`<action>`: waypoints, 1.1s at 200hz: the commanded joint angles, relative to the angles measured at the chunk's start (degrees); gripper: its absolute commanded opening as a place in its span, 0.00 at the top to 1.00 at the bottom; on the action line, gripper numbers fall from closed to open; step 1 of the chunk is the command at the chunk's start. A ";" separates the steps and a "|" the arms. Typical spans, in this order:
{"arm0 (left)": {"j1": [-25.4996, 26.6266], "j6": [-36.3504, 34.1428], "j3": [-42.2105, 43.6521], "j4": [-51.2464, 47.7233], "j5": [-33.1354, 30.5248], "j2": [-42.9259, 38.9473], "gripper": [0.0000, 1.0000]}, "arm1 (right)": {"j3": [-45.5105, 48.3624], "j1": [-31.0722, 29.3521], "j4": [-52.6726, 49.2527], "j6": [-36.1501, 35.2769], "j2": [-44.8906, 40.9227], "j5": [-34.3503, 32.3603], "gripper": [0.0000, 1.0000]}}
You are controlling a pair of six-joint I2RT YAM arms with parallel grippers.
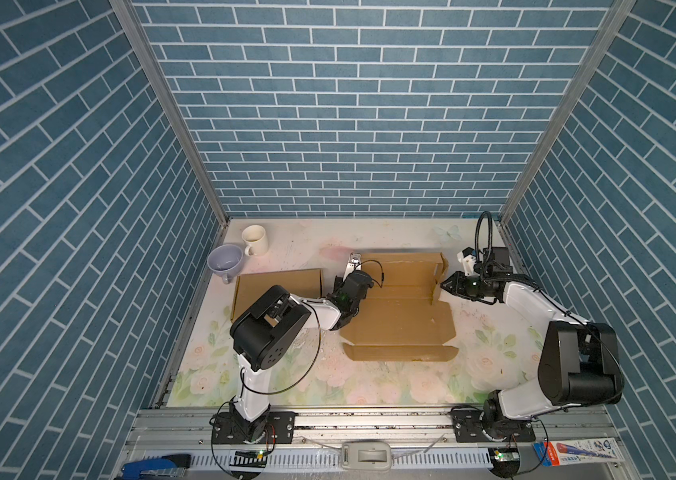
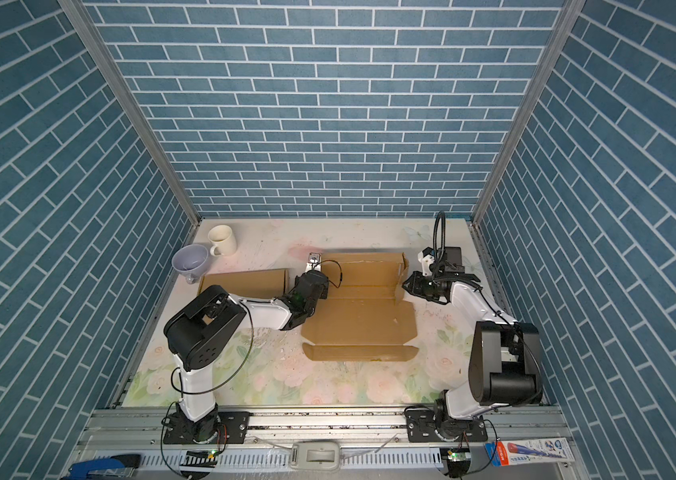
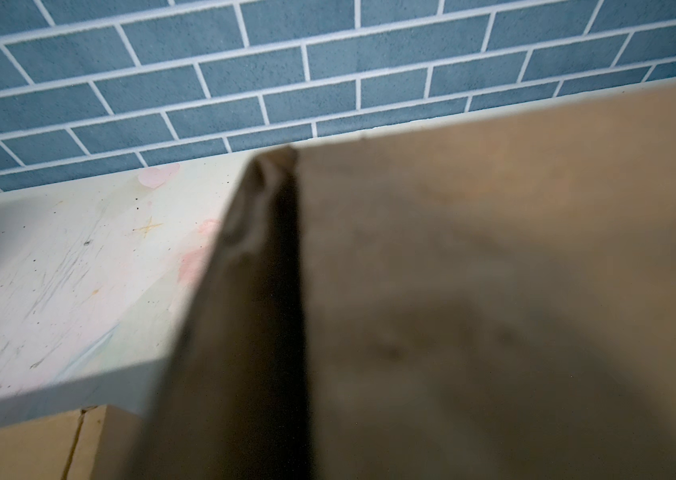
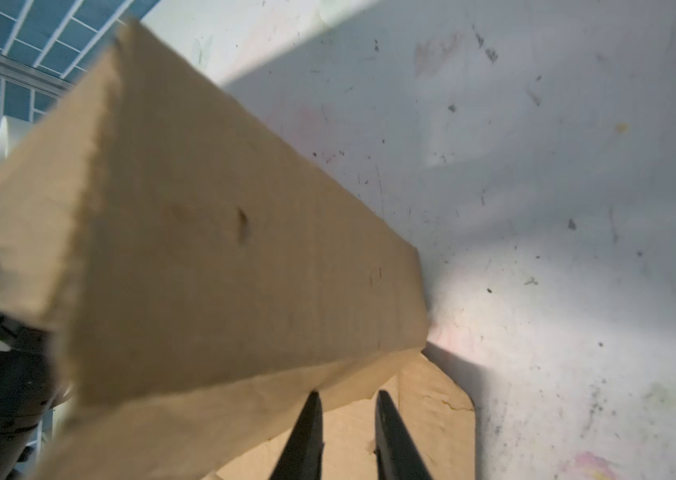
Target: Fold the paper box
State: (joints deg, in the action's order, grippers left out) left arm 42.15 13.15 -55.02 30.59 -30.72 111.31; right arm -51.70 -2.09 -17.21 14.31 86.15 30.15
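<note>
Far-left corner of the flower-printed table (image 1: 328, 386): a lavender ceramic cup (image 1: 225, 258) and a cream ceramic mug (image 1: 255, 240), well apart from the work.
Left of centre: a second flat brown cardboard sheet (image 1: 282, 286) lies partly under the left arm.
Left arm: elbow raised, forearm reaching to the box's left end, wrist aimed at the back wall.
Left gripper (image 1: 351, 266): closed tight. A cardboard edge runs toward it in the wrist view, but the fingers are hidden, so I cannot tell whether it has a pinch.
Table centre: the brown cardboard paper box (image 1: 400, 320).
Done: the far wall (image 1: 398, 262) and right end flap (image 4: 224, 249) stand up.
Left to do: probably most of it, as the near panel and tabbed front strip (image 1: 400, 353) lie flat.
Right arm: folded low, reaching inward.
Right gripper (image 4: 346, 395): fingers narrowly apart with nothing between them, just beside that upright flap's lower edge.
</note>
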 commanded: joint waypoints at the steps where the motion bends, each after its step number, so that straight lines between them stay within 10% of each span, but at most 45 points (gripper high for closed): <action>1: -0.49 -1.21 2.29 -8.46 0.30 1.19 1.00 | 1.95 -0.24 6.75 -4.02 -1.01 -2.36 0.68; 86: -0.47 -1.95 1.25 -8.99 2.47 2.07 1.00 | 1.88 -4.35 25.43 -7.14 3.63 -10.82 0.52; 141: -1.64 1.69 0.60 -11.40 2.99 1.64 1.00 | 2.36 -7.95 34.65 -1.70 8.01 -19.02 0.77; 220: -1.63 12.88 -7.66 -28.11 -1.77 2.84 1.00 | 4.80 -15.52 36.36 2.42 6.61 -51.56 1.00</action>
State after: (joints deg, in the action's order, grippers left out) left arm 41.17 21.98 -62.26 16.91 -30.17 111.74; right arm -47.77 -17.87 18.02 12.47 94.02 -8.43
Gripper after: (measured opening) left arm 0.065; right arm 0.060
